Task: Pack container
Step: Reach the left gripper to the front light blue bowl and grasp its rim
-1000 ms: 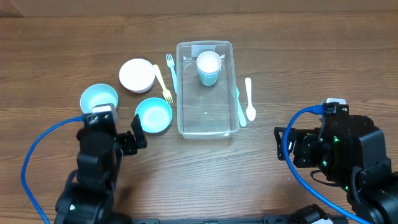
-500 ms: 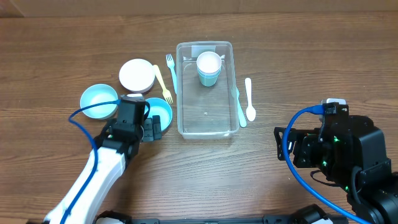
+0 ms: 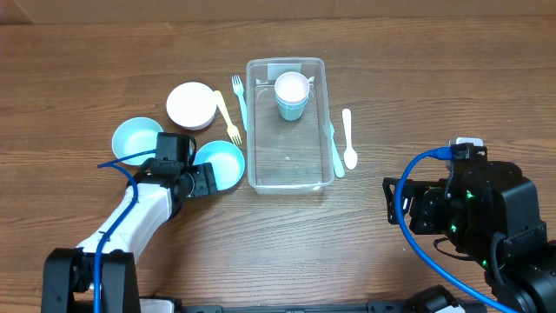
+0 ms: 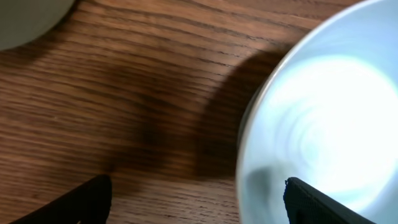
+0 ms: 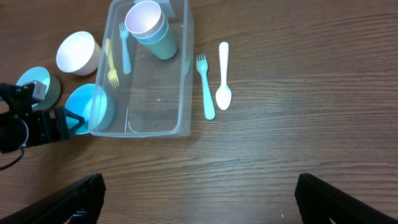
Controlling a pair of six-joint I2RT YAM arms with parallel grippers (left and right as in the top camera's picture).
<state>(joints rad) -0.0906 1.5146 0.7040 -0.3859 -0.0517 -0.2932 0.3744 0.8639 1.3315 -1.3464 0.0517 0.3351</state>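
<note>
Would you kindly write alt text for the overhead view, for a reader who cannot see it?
The open left gripper sits at the edge of a round light-blue bowl beside a clear rectangular plastic container holding stacked cups. The open right gripper hangs apart at the right.

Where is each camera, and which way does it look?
Overhead: above the table, facing down on the container, left arm and right arm.
Left wrist: low over the table, facing down at the light-blue bowl; left jaws open, tips at bottom corners.
Right wrist: higher, facing down across the table; right jaws open, tips at bottom corners.
Shared: overhead and right wrist both show the container and left arm.
</note>
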